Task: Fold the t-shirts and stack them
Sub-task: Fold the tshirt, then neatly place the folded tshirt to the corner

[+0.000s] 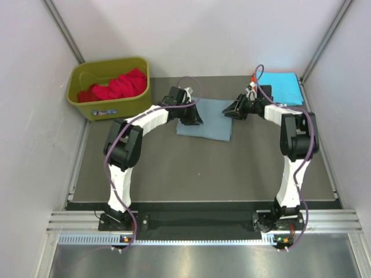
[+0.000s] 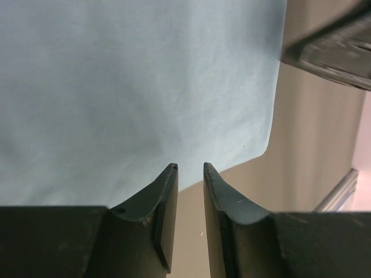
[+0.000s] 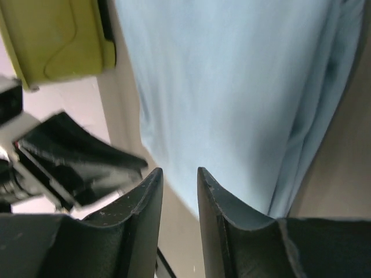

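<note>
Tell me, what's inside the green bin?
Crumpled red cloth fills much of the bin, and a bit of bare floor shows at the back left. Whether that is one shirt or several, and anything lying under it, is covered.

The grey-blue t-shirt [image 1: 204,120] lies folded flat between the left gripper [image 1: 194,119] and the right gripper [image 1: 233,109]. The cyan t-shirt [image 1: 285,87] lies folded beyond the right gripper. The red t-shirt [image 1: 116,87] is crumpled, well left of the left one.
</note>
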`<state>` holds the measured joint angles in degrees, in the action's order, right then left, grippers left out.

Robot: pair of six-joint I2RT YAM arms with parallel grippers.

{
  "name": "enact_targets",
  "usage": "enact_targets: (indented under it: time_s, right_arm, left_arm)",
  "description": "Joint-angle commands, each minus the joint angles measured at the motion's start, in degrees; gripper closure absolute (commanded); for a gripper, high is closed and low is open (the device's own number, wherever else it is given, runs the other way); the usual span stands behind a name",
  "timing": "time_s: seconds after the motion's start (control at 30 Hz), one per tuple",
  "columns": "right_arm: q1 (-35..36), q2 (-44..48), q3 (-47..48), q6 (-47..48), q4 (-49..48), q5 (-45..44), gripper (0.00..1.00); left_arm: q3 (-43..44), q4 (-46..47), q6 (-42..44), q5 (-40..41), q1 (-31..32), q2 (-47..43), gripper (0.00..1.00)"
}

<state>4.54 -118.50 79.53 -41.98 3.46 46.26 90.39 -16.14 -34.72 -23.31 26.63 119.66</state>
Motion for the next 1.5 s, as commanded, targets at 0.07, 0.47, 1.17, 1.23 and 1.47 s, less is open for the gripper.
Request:
enact_targets:
  time_s: [0.07, 0.47, 1.17, 1.23, 1.47]
  right_arm:
    - [-0.5, -9.9, 6.6, -7.1, -12.6, 3.8, 0.69]
    - [-7.4, -20.1, 22.6, -0.7, -3.7, 2.3, 0.65]
    - [-5.8, 31.5, -18.7, 16.1, 21.4, -13.5, 0.32]
    - [-5.3, 38.7, -22.4, 16.0, 22.0, -14.3, 0.30]
    - [-5.1, 53.8, -34.5, 18.0, 26.4, -17.3, 0.28]
  left_arm:
    - [-3.5, 9.7, -4.0, -4.0, 0.6, 3.7, 0.72]
    - [-9.5, 1.8, 8.4, 0.7, 0.4, -4.9, 0.71]
    - [-42.0, 26.9, -36.1, 10.1, 9.0, -34.4, 0.40]
    - [-44.8, 34.3, -41.5, 12.2, 11.2, -34.2, 0.38]
    - [-44.6, 42.8, -56.2, 28.7, 21.6, -26.2, 0.30]
